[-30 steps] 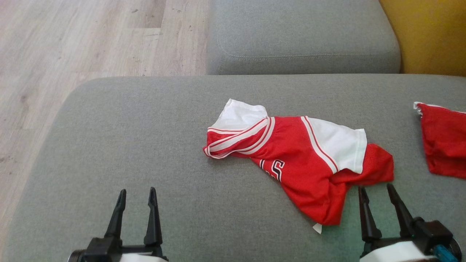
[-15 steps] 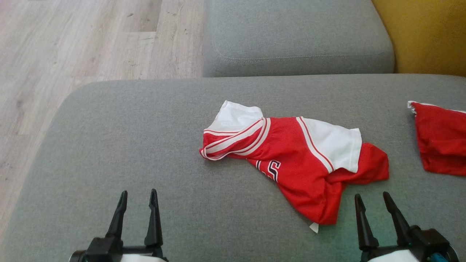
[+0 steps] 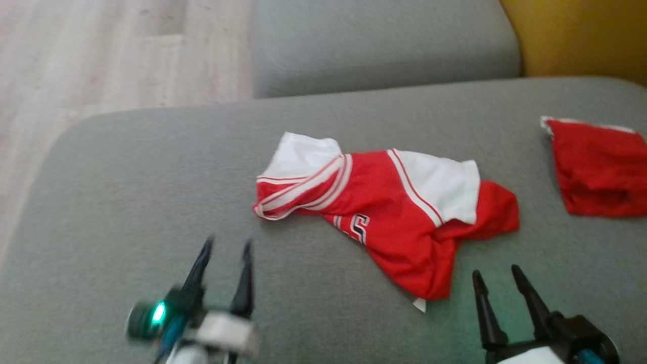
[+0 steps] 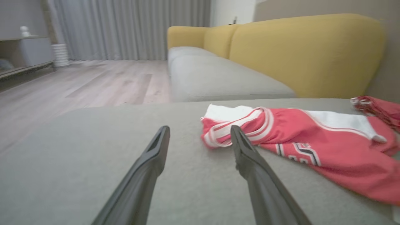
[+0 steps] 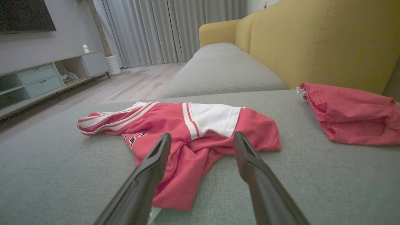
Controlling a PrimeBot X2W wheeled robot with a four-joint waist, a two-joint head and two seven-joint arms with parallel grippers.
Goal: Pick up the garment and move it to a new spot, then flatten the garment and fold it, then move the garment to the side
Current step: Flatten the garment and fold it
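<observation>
Shows the garment (image 3: 399, 217), a red jersey with white panels and striped trim, heaped unfolded on a grey seat cushion (image 3: 151, 192), sleeves and hem bunched (dark lettering half swallowed by a fold). Puts the left gripper (image 3: 228, 243) short of the garment's striped collar end, on its near-left side, fingers spread wide and gripping nothing, motion-blurred, with a green light (image 3: 158, 313) glowing on the wrist behind them. Puts the right gripper (image 3: 495, 270) just beside the garment's lowest red corner, on its near-right side, fingers likewise parted and empty, clear of the cloth.

Looks, from the left wrist, along the parted left gripper (image 4: 199, 128) toward the garment (image 4: 312, 150), the right-hand finger crossing the striped collar in that line of sight; cannot tell from there alone whether it touches. Looks, from the right wrist, over the parted right gripper (image 5: 201, 134) onto the garment's (image 5: 206, 120) white panel and rumpled red hem, both fingertips framed against the fabric.

Leaves a second red cloth (image 3: 599, 172) well to the right of the garment, apart from it, on the same cushion. Sets another grey cushion (image 3: 379, 45) and a yellow backrest (image 3: 581, 35) beyond the garment, and pale wood floor (image 3: 101, 55) beyond it to the left.
</observation>
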